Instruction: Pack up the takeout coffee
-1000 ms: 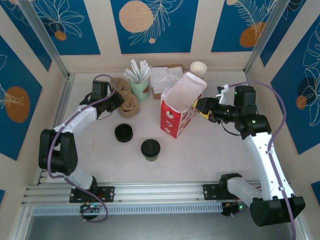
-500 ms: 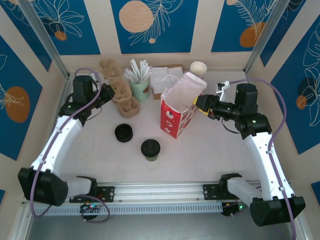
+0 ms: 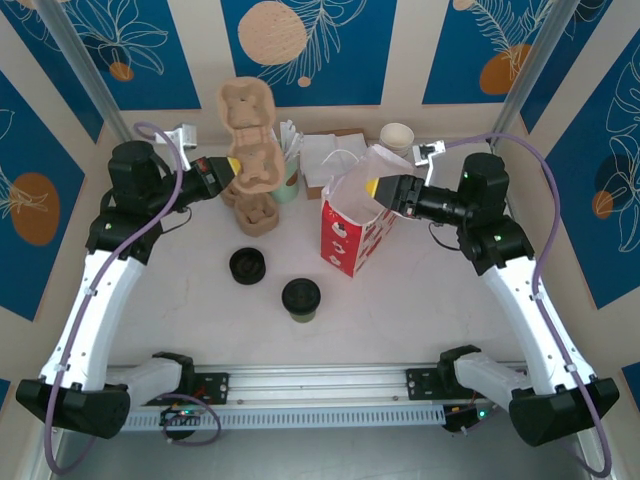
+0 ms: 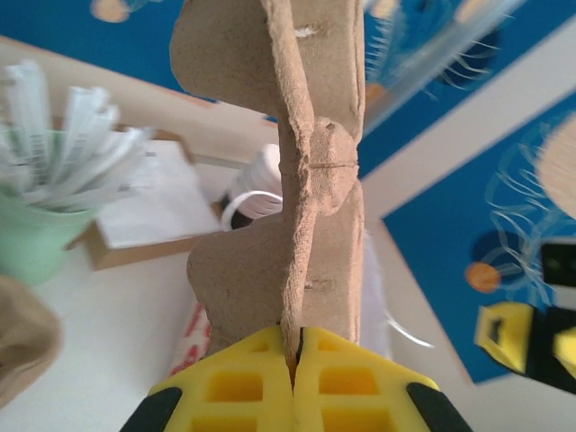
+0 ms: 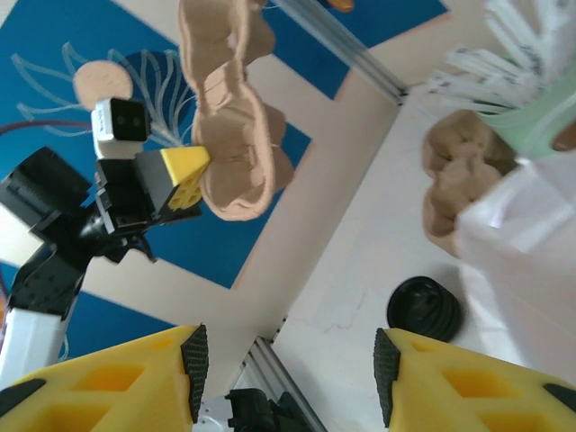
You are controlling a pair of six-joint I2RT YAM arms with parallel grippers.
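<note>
The takeout coffee (image 3: 300,298), a small olive-green cup under a black lid, stands on the table in front of the red and white paper bag (image 3: 352,232). My left gripper (image 3: 232,166) (image 4: 292,364) is shut on the edge of a brown pulp cup carrier (image 3: 249,135) (image 4: 279,171) (image 5: 225,117), which hangs upright in the air to the left of the bag. At the bag's open top, my right gripper (image 3: 375,187) (image 5: 288,360) stands open with nothing between its fingers.
Another pulp carrier (image 3: 257,213) lies on the table below the raised one. A stack of black lids (image 3: 247,265) (image 5: 423,310) sits left of the coffee. Behind are a pale green cup of white sticks (image 3: 288,172), napkins (image 3: 320,160) and a white cup (image 3: 397,135).
My left arm has lifted a pulp carrier off the table and swung it up and to the right. My right gripper has shifted left toward the bag's mouth.
</note>
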